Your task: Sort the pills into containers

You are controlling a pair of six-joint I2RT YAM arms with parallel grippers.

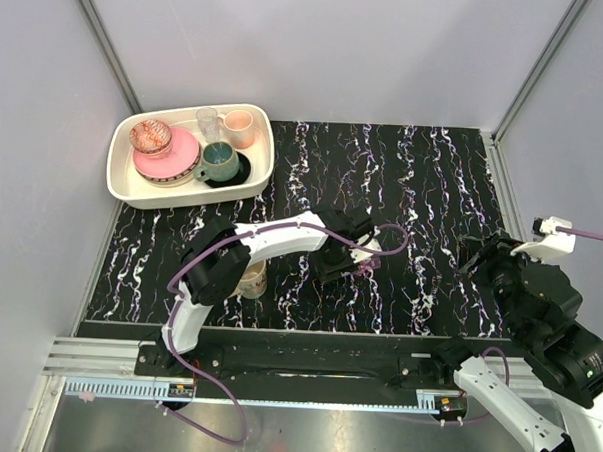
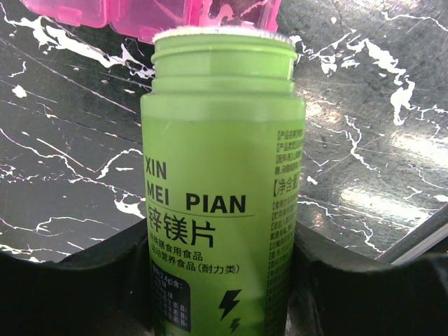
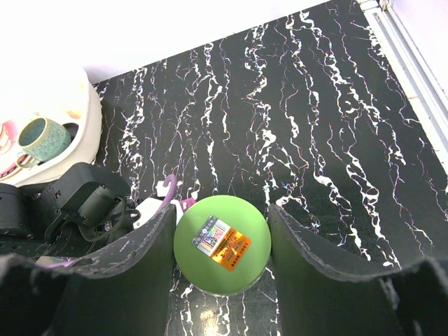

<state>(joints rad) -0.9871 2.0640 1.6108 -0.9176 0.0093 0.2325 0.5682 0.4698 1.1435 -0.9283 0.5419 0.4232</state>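
Note:
My left gripper (image 2: 221, 287) is shut on the lime-green bottle (image 2: 222, 175). The bottle's cap is off and its threaded neck points at the magenta-purple pill box (image 2: 133, 14) just beyond it. In the top view this gripper (image 1: 345, 250) is over the middle of the table, with the pill box (image 1: 372, 261) at its right side. My right gripper (image 3: 221, 260) is shut on the round green cap (image 3: 222, 252), which has a sticker on top. It hovers to the right (image 1: 478, 260) of the left arm. No pills show.
A beige mug (image 1: 251, 280) stands under the left arm's elbow. A cream tray (image 1: 119, 173) at the back left holds a pink bowl, a teal cup (image 1: 220, 162), a pink cup and a glass. Grey walls enclose the black streaked tabletop (image 1: 434, 182).

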